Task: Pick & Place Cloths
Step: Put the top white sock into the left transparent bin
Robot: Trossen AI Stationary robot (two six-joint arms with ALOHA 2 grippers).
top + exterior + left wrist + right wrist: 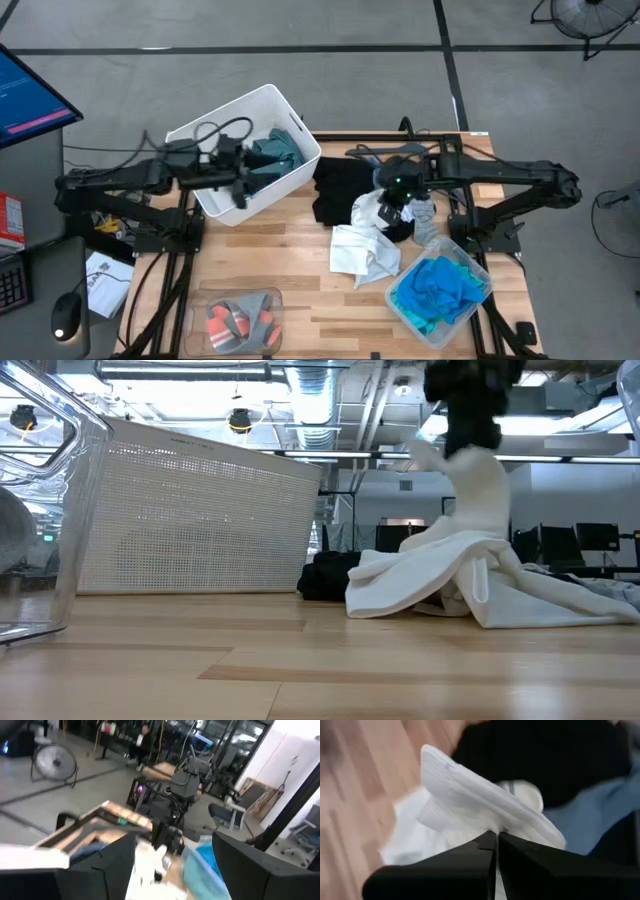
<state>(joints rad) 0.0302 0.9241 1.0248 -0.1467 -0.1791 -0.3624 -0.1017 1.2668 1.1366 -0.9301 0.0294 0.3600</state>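
My right gripper [400,200] stands over the right middle of the table and is shut on a white cloth [365,248]. In the low view the cloth [470,550] rises in a peak under the gripper [470,435]. A black cloth [343,190] lies behind it, and a grey one [427,218] lies beside it. Turquoise cloth [440,288] fills a clear container. My left gripper [238,182] hovers open over the white bin [212,122], in which a dark teal cloth [275,152] lies. Its fingers show spread apart in the left wrist view [175,870]. My right gripper pinches a bunched fold of the white cloth [492,825] between its two shut fingers, coming from above and pointing down. The held part is lifted and hangs below the fingers in a cone. The cloth's lower spread [420,595] lies on the table.
The white bin stands at the table's far left. A clear container [470,268] sits at the near right corner, and another clear tub with orange-and-grey items [240,320] at the near edge. Bare wood [270,250] lies in between. A monitor [30,95] stands off the table's left.
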